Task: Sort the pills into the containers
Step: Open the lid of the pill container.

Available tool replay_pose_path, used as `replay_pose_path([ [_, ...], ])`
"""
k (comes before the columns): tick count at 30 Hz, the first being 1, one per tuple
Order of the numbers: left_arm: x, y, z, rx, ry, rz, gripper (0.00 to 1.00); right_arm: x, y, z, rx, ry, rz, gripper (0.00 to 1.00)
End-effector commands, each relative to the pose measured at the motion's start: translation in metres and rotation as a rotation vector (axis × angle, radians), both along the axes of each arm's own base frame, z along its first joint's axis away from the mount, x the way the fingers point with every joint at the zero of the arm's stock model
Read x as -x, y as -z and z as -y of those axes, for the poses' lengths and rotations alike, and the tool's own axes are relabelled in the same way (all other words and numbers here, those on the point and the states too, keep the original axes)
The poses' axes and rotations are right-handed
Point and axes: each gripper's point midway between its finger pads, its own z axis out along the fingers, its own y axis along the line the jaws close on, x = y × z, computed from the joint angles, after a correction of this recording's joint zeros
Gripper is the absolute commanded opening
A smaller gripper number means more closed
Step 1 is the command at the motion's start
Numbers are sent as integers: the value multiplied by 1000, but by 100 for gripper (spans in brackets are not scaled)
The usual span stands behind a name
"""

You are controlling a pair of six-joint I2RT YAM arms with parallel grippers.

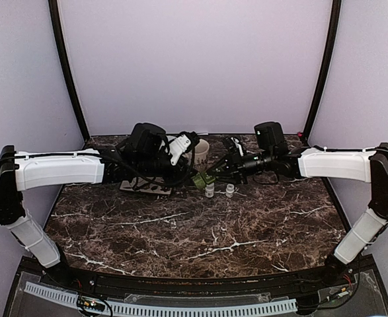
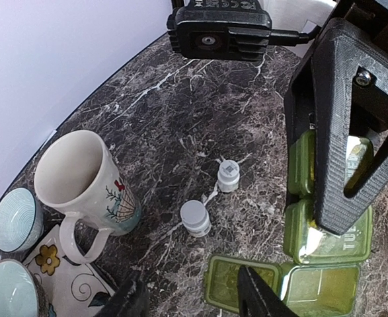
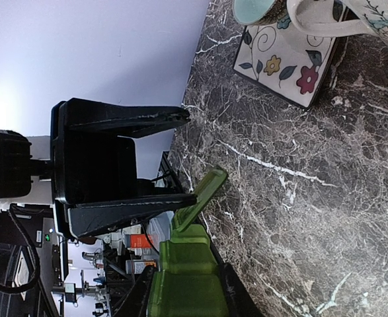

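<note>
My right gripper is shut on a green pill organizer and holds it tilted well above the marble table. In the right wrist view the organizer sits between my fingers with one lid standing open. In the left wrist view the organizer is at the right with an open lid. My left gripper is open, one finger over that lid. Two small white pill bottles stand capped beside it. No loose pills show.
A white painted mug stands left of the bottles, also seen in the top view. Two small blue bowls and a flowered tile lie at the far left. The backdrop wall is close behind.
</note>
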Motion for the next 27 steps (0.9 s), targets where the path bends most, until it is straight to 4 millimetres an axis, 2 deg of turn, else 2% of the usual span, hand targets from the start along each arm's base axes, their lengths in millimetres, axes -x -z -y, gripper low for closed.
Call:
replay_pose_path([
  [1, 5, -4, 6, 22, 36, -50, 49, -1, -20, 2, -54, -10, 66, 0],
  [11, 20, 8, 16, 24, 116, -136, 43, -5, -19, 3, -50, -2, 67, 0],
  [16, 15, 8, 11, 18, 80, -129, 44, -5, -16, 4, -43, 3, 64, 0],
  [20, -3, -3, -1, 28, -27, -70, 50, -4, -12, 6, -22, 9, 71, 0],
  [27, -27, -39, -20, 99, -184, 52, 59, -4, -3, 17, 9, 53, 75, 0],
])
